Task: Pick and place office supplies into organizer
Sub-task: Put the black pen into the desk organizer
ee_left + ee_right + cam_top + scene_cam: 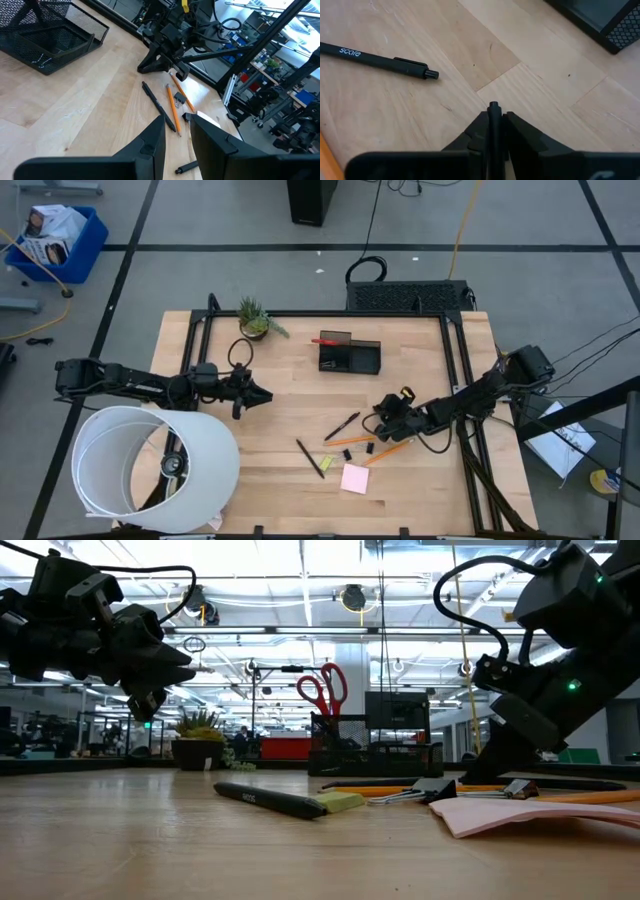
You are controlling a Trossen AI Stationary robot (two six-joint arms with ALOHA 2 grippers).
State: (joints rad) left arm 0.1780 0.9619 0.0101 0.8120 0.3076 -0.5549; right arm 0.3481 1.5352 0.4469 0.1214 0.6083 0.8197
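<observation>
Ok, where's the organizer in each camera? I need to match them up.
High view: the organizer sits at upper centre of the table.
Low view: centre of the picture, far across the table.
Left wrist view: top left corner.
Right wrist view: only a corner of it, top right.
Landmark: the red scissors standing in it, seen in the high and low views.

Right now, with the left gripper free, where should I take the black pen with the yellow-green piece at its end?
Grip the black pen mid-barrel, bringing the left gripper straight down, closing across its thin width. It lies flat and diagonal on bare wood; the yellow-green piece crowds one end. The right gripper holds another pen.
</observation>
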